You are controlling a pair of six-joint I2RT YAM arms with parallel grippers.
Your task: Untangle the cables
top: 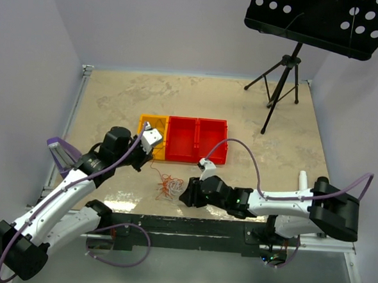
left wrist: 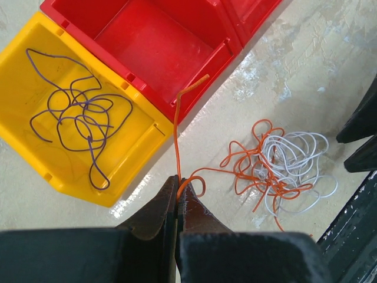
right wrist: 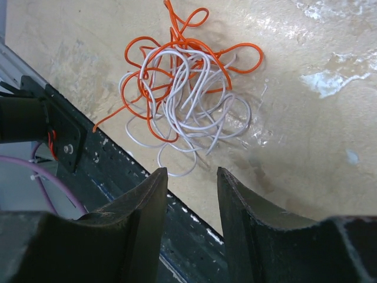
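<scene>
An orange cable [left wrist: 253,168] and a white cable [left wrist: 297,165] lie tangled on the table near its front edge; the tangle also shows in the top view [top: 169,186] and the right wrist view [right wrist: 182,94]. My left gripper [left wrist: 178,180] is shut on one end of the orange cable, which runs slack from the tangle and sticks up past the red bin. My right gripper [right wrist: 191,172] is open and empty, just right of the tangle and apart from it. A dark purple cable [left wrist: 79,115] lies coiled in the yellow bin [left wrist: 135,138].
Two red bins [top: 195,139] stand side by side right of the yellow bin [top: 153,123]. The black table-edge rail [right wrist: 118,171] runs just in front of the tangle. A tripod stand [top: 282,83] with a perforated black panel stands at the back right.
</scene>
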